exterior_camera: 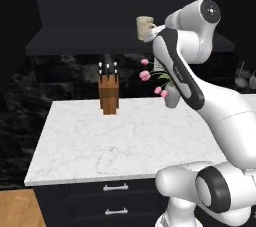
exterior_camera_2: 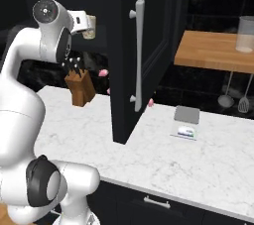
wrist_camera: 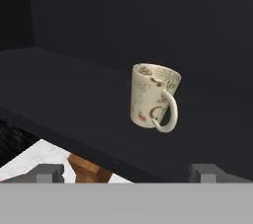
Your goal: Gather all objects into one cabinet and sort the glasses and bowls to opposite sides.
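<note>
One cup, one glass — two shelves [wrist_camera: 74, 94]

No text can be read anywhere. The cream mug [wrist_camera: 153, 97] at the centre of the hand view carries brown and green markings, too blurred to make out as letters.

The dark cabinet shelf [wrist_camera: 74, 94] carries one cream mug [wrist_camera: 152, 97], upright, straight ahead of the open jaws and apart from them. Below the jaws, the white marble counter [exterior_camera: 125, 141] carries a wooden knife block [exterior_camera: 108, 93] and a pink-flower vase [exterior_camera: 171, 96].
</note>
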